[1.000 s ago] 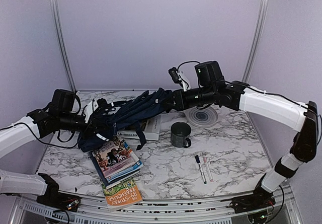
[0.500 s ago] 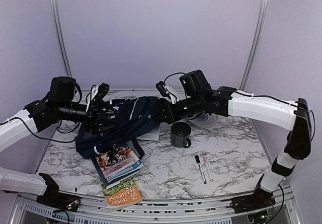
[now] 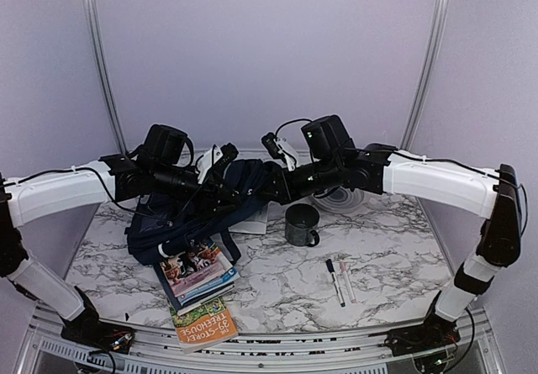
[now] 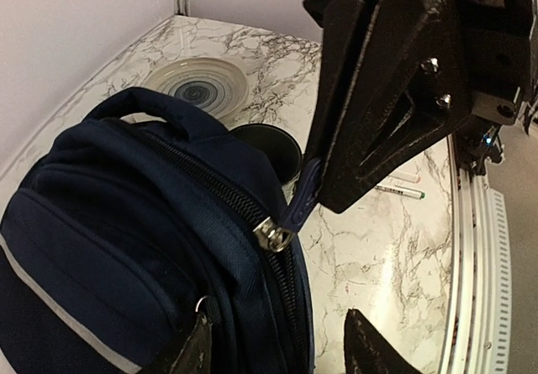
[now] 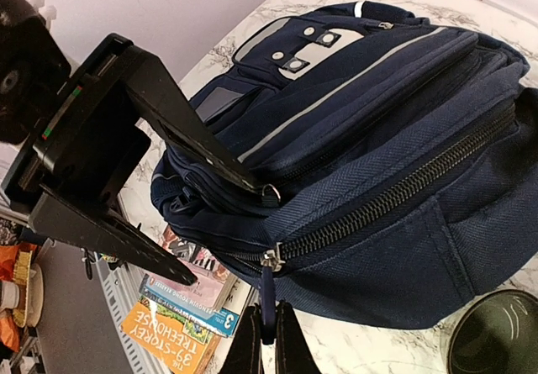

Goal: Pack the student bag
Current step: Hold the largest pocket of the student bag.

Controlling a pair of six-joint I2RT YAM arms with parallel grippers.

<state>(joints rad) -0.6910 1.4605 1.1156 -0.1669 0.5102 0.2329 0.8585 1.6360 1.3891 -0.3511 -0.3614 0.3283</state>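
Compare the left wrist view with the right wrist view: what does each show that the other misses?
Left wrist only: the swirl plate and the markers. Right wrist only: the books and the white dotted patches. Both: the student bag, the dark mug, and the right gripper pinching the zipper pull.

Count on the bench (image 3: 403,256)
One student bag (image 3: 181,223), one mug (image 3: 302,224), one plate (image 3: 340,199), two markers (image 3: 334,280), at least three books (image 3: 195,266).
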